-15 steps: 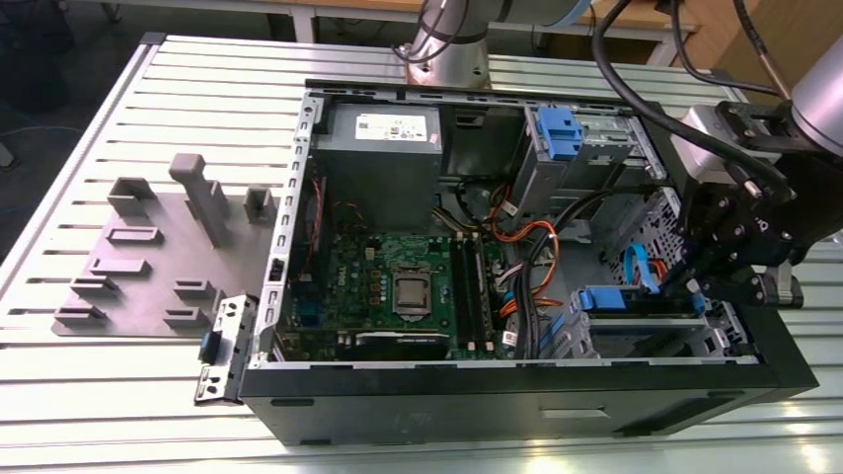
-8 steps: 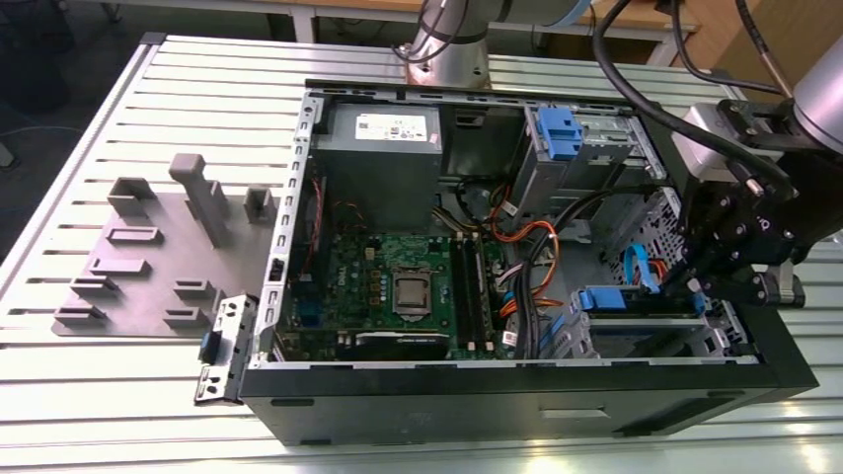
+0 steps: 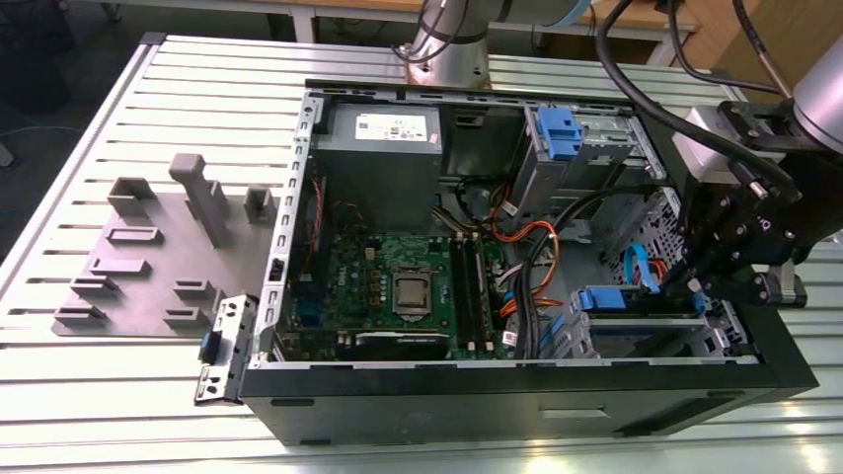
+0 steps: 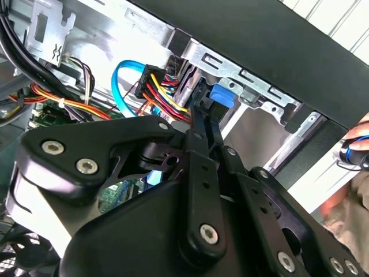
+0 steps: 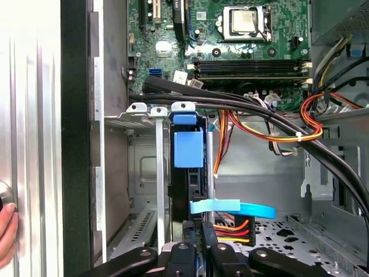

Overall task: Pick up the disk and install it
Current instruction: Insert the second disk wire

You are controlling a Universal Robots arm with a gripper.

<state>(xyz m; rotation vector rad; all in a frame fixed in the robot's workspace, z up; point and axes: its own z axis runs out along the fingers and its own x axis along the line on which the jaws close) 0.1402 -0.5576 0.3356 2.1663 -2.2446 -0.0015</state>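
The open computer case (image 3: 527, 385) lies on its side on the slatted metal table (image 3: 158, 118), with the green motherboard (image 3: 395, 286) in its middle and a grey tray of holders (image 3: 145, 257) close beside it at the exterior view's left. The black gripper (image 3: 718, 272) is inside the case at the exterior view's right, low over the metal drive cage (image 5: 144, 167).

The disk (image 5: 188, 149) stands on edge in a slot of this cage. Its blue carrier is visible in the first wrist view, and the blue end also in the exterior view (image 3: 614, 298). The gripper fingers (image 5: 193, 254) sit close together at the end of the disk, and I judge that they are clamped on it.

A flat blue data cable (image 5: 233, 208) and a bundle of red, yellow and black power wires (image 5: 233, 226) lie just beside this end of the disk.

By my judgement the pick is done and the disk is already deep in its slot. I cannot tell whether it is seated to the end, and the gripper has not let go.
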